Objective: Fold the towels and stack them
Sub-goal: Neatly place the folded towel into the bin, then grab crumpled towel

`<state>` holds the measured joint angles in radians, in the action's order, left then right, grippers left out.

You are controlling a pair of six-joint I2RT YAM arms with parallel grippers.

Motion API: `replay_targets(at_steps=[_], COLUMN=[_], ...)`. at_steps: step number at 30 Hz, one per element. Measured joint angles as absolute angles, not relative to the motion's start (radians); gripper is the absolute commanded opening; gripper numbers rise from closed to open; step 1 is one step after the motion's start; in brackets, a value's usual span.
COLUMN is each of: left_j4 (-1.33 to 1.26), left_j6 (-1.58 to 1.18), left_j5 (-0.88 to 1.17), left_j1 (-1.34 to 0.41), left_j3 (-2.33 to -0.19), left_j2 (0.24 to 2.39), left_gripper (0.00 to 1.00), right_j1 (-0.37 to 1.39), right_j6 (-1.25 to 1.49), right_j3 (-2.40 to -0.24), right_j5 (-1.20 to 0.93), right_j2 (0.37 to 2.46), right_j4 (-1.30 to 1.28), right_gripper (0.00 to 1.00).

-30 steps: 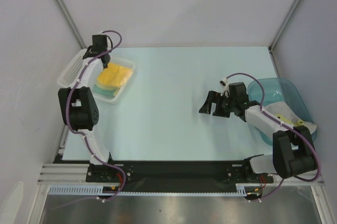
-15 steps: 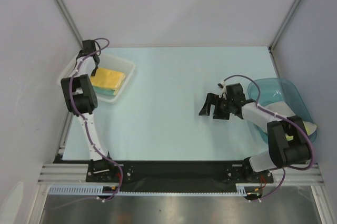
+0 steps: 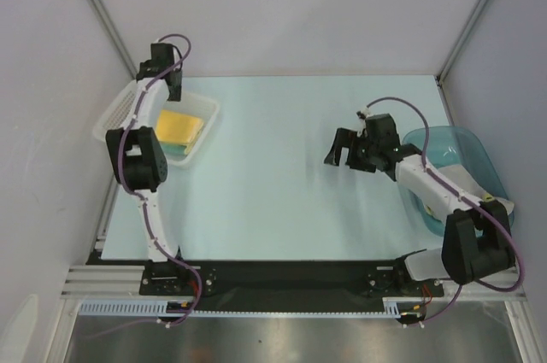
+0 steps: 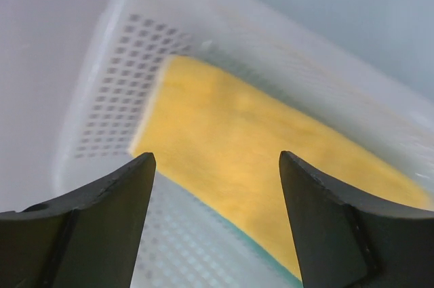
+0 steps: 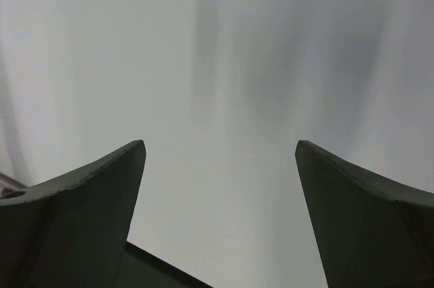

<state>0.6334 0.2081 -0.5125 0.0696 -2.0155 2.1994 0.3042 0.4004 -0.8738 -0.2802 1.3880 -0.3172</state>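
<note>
A folded yellow towel (image 3: 180, 127) lies in the white mesh basket (image 3: 116, 112) on top of a teal towel (image 3: 174, 149), whose edge shows along the near side. In the left wrist view the yellow towel (image 4: 258, 166) fills the middle, with the teal edge (image 4: 281, 268) under it. My left gripper (image 3: 173, 85) hangs over the basket's far end, open (image 4: 215, 159), holding nothing and clear of the towels. My right gripper (image 3: 338, 149) hovers open over the table right of centre. In its own view the right gripper (image 5: 220, 146) faces the pale table top.
A blue translucent tub (image 3: 448, 158) stands at the right edge of the table, partly under the right arm. The basket wall (image 4: 102, 98) sits against the left wall panel. Metal frame posts rise at both far corners.
My left gripper has opened, letting go of the yellow towel, and lifted towards the basket's far end. The towel now lies flat in the basket. The right gripper has shifted slightly.
</note>
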Motion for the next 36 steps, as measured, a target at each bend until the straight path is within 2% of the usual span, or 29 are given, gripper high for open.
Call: replay_targets(at_steps=[4,8,13,15,16,17,24,29,33,35,36], left_j4=[0.648,0.634,0.596,0.587,0.578,0.575,0.444,0.408,0.36,0.353,0.347], left_j6=[0.071,-0.002,-0.029,-0.03,-0.032,-0.033,-0.137,-0.179,-0.239,-0.271,-0.282], left_j5=[-0.306,-0.2,-0.1,-0.076,-0.041,-0.027,0.25,0.39,0.371,0.381,0.388], left_j1=[-0.015,-0.159,-0.365,-0.428,-0.447,-0.456,-0.436,-0.436,-0.429,-0.411,-0.4], left_j3=[-1.872,-1.662,-1.504,-1.443,-1.404,-1.393,-1.336,-1.332,-1.26,-1.232,-1.227], left_j2=[2.02,1.79,1.598,1.523,1.466,1.444,1.31,1.349,1.362,1.366,1.369], left_gripper=[0.79,0.81,0.81,0.85,0.97,1.0,1.0,1.0,1.0,1.0,1.0], right_j1=[0.288,0.171,-0.104,-0.187,-0.222,-0.249,-0.463,-0.476,-0.482,-0.485,-0.486], right_j6=[0.432,0.463,0.509,0.526,0.532,0.536,0.567,0.577,0.579,0.579,0.577], right_j3=[-1.045,-1.187,-1.116,-1.059,-1.027,-1.002,-0.962,-0.962,-0.963,-0.963,-0.964], right_j5=[-0.083,0.182,0.381,0.414,0.429,0.437,0.404,0.381,0.346,0.332,0.324], right_j2=[1.338,1.315,1.269,1.265,1.269,1.276,1.431,1.571,1.631,1.634,1.639], right_j4=[-0.411,-0.518,-0.58,-0.6,-0.605,-0.617,-0.578,-0.524,-0.477,-0.45,-0.438], right_gripper=[1.0,1.0,0.94,0.95,0.95,0.95,0.91,0.91,0.8,0.66,0.53])
